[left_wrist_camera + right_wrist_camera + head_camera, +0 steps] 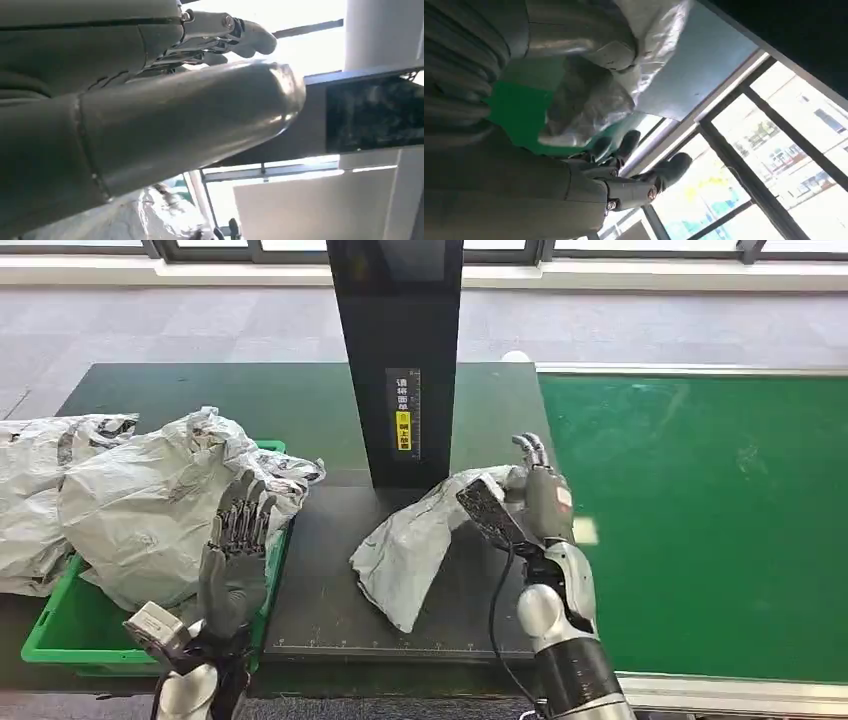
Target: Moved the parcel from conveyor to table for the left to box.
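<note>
A crumpled grey plastic parcel bag (415,545) lies on the dark flat surface (320,605), just in front of the tall black upright column (398,360) and close to the edge where the surface meets the green conveyor belt (700,520). Its upper corner is lifted off the surface and touches the right robot hand (528,492), which stands beside that edge with fingers (531,448) pointing up. In the right wrist view the thumb (589,47) presses on the grey plastic while the darker fingers (664,172) stand apart from it, so whether this robot hand truly grips the bag I cannot tell.

The left robot hand (238,540) is raised over the right-hand rim of the green plastic crate (60,625) at the surface's left side, its fingers spread and holding nothing. The crate holds a heap of similar grey plastic bags (140,505), with more (35,490) spilling over its far left edge.
</note>
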You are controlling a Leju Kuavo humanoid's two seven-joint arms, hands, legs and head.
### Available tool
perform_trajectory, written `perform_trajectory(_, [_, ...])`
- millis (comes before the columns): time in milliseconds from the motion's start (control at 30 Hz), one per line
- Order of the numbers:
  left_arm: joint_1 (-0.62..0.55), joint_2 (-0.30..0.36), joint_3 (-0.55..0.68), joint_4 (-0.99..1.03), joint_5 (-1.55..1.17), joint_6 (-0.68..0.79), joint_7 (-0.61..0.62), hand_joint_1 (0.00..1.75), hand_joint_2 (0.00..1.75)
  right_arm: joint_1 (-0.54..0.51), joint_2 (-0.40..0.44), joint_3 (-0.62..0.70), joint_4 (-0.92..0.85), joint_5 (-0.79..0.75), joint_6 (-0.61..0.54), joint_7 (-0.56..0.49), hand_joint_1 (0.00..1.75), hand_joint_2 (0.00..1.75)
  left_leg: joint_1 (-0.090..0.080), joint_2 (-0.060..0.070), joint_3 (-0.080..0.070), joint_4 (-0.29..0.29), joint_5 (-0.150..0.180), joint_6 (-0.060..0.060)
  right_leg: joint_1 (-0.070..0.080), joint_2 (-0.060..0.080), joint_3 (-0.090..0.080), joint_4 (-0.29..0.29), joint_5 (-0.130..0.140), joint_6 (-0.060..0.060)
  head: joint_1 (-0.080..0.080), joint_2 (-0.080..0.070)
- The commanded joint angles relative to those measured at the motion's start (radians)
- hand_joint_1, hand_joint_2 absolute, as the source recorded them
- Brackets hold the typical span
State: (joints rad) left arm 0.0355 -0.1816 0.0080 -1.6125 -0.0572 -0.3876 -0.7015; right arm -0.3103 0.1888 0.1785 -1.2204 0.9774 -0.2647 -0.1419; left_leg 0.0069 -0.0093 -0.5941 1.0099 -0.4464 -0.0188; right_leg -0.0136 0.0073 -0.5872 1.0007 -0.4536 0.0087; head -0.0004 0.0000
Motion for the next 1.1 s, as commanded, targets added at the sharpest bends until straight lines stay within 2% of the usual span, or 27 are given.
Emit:
perform_trajectory(33, [0.033, 0.005, 0.061, -0.086, 0.011, 0.009, 0.003, 0.0, 0.0, 0.083, -0.04, -0.051, -0.224, -0.069, 0.075, -0.081, 0.0, 1.75, 0.0, -0.001, 0.0, 0.0, 0.0, 0.0, 0.0, -0.002, 0.001, 0.0, -0.001, 0.0, 0.0, 0.0])
perform_trajectory(167, [0.064, -0.025, 0.117, -0.186, 0.067, 0.021, 0.003, 0.0, 0.0, 0.138, -0.043, -0.065, -0.305, -0.09, 0.076, -0.101, 0.0, 1.75, 0.0, 0.001, 0.001, 0.0, -0.001, 0.001, 0.0, -0.001, 0.001, -0.001, -0.001, 0.0, 0.0, 0.0])
perform_trajectory(200, [0.069, -0.031, 0.125, -0.21, 0.062, 0.012, 0.003, 0.0, 0.0, 0.153, -0.05, -0.075, -0.316, -0.133, 0.09, -0.124, 0.0, 1.75, 0.001, 0.0, 0.001, 0.0, -0.001, 0.001, 0.001, -0.001, 0.002, -0.001, -0.001, 0.0, 0.0, 0.0])
perform_trajectory(267, [0.068, -0.033, 0.119, -0.204, 0.052, 0.008, 0.003, 0.0, 0.0, 0.135, -0.063, -0.073, -0.281, -0.153, 0.131, -0.137, 0.0, 1.75, 0.001, -0.001, 0.001, 0.0, -0.001, 0.001, 0.001, -0.003, 0.003, -0.002, -0.001, 0.0, 0.0, 0.0])
perform_trajectory(300, [0.064, -0.034, 0.115, -0.195, 0.052, 0.007, 0.003, 0.0, 0.0, 0.117, -0.061, -0.073, -0.25, -0.157, 0.14, -0.139, 0.0, 0.0, 0.0, -0.001, 0.001, 0.0, -0.001, 0.001, 0.0, -0.002, 0.002, -0.001, -0.001, 0.0, 0.0, 0.0])
perform_trajectory(433, [0.02, -0.026, 0.099, -0.144, 0.05, 0.002, 0.003, 0.0, 0.0, 0.065, -0.055, -0.034, -0.153, -0.211, 0.208, -0.203, 0.0, 0.0, 0.0, 0.001, 0.001, -0.001, 0.0, 0.0, 0.0, 0.0, 0.001, -0.001, 0.0, -0.001, 0.0, 0.0])
perform_trajectory(533, [-0.036, -0.019, 0.084, -0.091, 0.041, 0.004, 0.003, 0.0, 0.0, 0.047, -0.044, -0.005, -0.137, -0.304, 0.27, -0.299, 0.0, 0.0, 0.0, 0.001, 0.001, -0.002, 0.001, 0.0, 0.0, -0.001, 0.002, -0.002, 0.0, -0.001, 0.0, 0.0])
perform_trajectory(1100, [-0.036, -0.019, 0.084, -0.091, 0.041, 0.004, 0.003, 0.0, 0.0, 0.047, -0.044, -0.005, -0.137, -0.304, 0.27, -0.299, 0.0, 0.0, 0.0, 0.001, 0.002, -0.001, 0.001, 0.0, 0.0, -0.001, 0.002, -0.001, 0.0, -0.001, 0.0, 0.0])
